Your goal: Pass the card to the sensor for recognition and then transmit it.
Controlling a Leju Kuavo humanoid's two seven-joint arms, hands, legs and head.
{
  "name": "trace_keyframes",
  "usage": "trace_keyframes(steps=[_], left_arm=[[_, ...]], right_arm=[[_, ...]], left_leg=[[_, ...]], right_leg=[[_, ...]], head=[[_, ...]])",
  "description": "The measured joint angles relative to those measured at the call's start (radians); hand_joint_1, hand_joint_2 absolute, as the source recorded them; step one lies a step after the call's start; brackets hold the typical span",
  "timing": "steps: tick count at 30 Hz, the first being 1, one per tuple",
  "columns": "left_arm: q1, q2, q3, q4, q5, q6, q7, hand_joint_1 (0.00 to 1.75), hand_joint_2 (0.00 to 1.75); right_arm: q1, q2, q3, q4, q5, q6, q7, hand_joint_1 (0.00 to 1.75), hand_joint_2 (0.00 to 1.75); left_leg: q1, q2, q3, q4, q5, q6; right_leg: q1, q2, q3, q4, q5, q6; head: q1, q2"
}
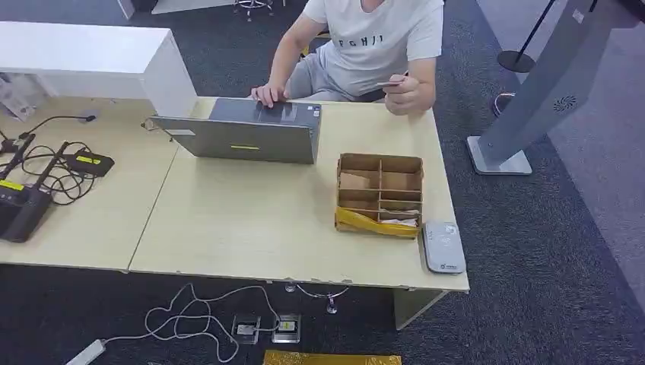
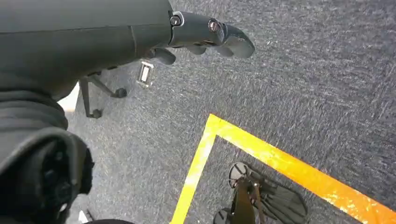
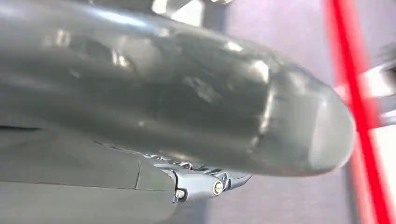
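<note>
Waiting stage, by my reading: the small pale card (image 1: 391,84) is held in the seated person's hand (image 1: 405,94) at the far edge of the light wooden tabletop (image 1: 251,220), not yet offered across. The left robot arm hangs low; the right hand is held nearly level. The left hand (image 2: 205,37) shows in its wrist view over dark carpet, fingers curled loosely, nothing in them. The right hand (image 3: 205,182) is mostly hidden behind its own grey cover, so I cannot tell how its fingers lie.

Advice for the step: take the card by one short edge, leaving its flat face free. Then lay that face level over the small grey card sensor (image 1: 443,246), which sits at the near right corner of the tabletop, just beside the partitioned cardboard box (image 1: 380,194). Approach from the open side to avoid clipping the box wall.

Surface and room: a grey laptop (image 1: 247,131) stands open before the person; black devices with tangled cables (image 1: 46,179) lie far left. Dark carpet (image 1: 548,289) surrounds, with yellow floor tape (image 2: 280,161) and a grey kiosk stand (image 1: 532,99) at right.
</note>
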Motion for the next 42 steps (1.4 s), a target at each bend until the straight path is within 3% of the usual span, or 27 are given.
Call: trace_keyframes(steps=[10,15,20,27,32,38,42], left_arm=[[0.000,-0.006,0.000,0.000,-0.008,-0.008,-0.020,0.00,0.00],[-0.002,-0.006,0.000,0.000,-0.008,-0.009,-0.026,0.00,0.00],[-0.002,-0.008,0.000,0.000,-0.008,-0.009,-0.029,0.00,0.00],[-0.002,-0.009,0.000,0.000,-0.008,-0.009,-0.029,0.00,0.00],[-0.001,-0.009,0.000,0.000,-0.012,-0.009,-0.029,0.00,0.00],[-0.007,-0.006,0.000,0.000,-0.018,-0.013,-0.029,0.00,0.00],[-0.006,-0.003,0.000,0.000,-0.017,-0.018,-0.029,0.00,0.00]], right_arm=[[-0.112,-0.036,0.175,-0.002,0.004,0.045,-0.073,0.00,0.00],[-0.198,-0.036,0.326,-0.013,0.031,0.075,-0.139,0.00,0.00],[-0.254,-0.034,0.459,-0.025,0.030,0.069,-0.149,0.00,0.00],[-0.273,-0.034,0.564,-0.027,0.017,0.068,-0.155,0.00,0.00],[-0.289,-0.028,0.631,-0.041,0.020,0.068,-0.201,0.00,0.00],[-0.410,-0.004,0.803,-0.082,0.045,0.068,-0.161,0.00,0.00],[-0.476,0.029,0.949,-0.120,0.053,0.102,-0.097,0.00,0.00]], left_leg=[[0.000,0.000,-0.001,0.000,0.000,0.000],[0.001,0.000,0.000,0.000,0.000,0.000],[0.001,-0.001,-0.001,0.000,0.001,-0.001],[0.001,-0.001,-0.001,0.000,0.001,-0.001],[0.001,-0.001,-0.001,0.000,0.001,-0.001],[0.002,0.000,-0.001,0.000,0.001,-0.002],[0.001,-0.001,-0.002,0.000,0.003,-0.002]], right_leg=[[0.001,0.000,0.000,0.000,0.000,0.000],[0.001,0.000,0.000,0.000,0.000,0.000],[0.001,-0.002,0.001,0.000,0.000,0.000],[0.001,-0.001,0.000,0.000,0.000,0.000],[0.001,-0.001,0.000,0.000,0.000,0.000],[0.002,-0.001,0.001,0.001,0.001,-0.001],[0.001,-0.001,-0.001,0.002,0.001,-0.001]], head=[[0.000,0.000],[0.000,0.000],[0.000,0.000],[0.000,0.000],[0.000,0.000],[0.000,0.000],[-0.001,0.000]])
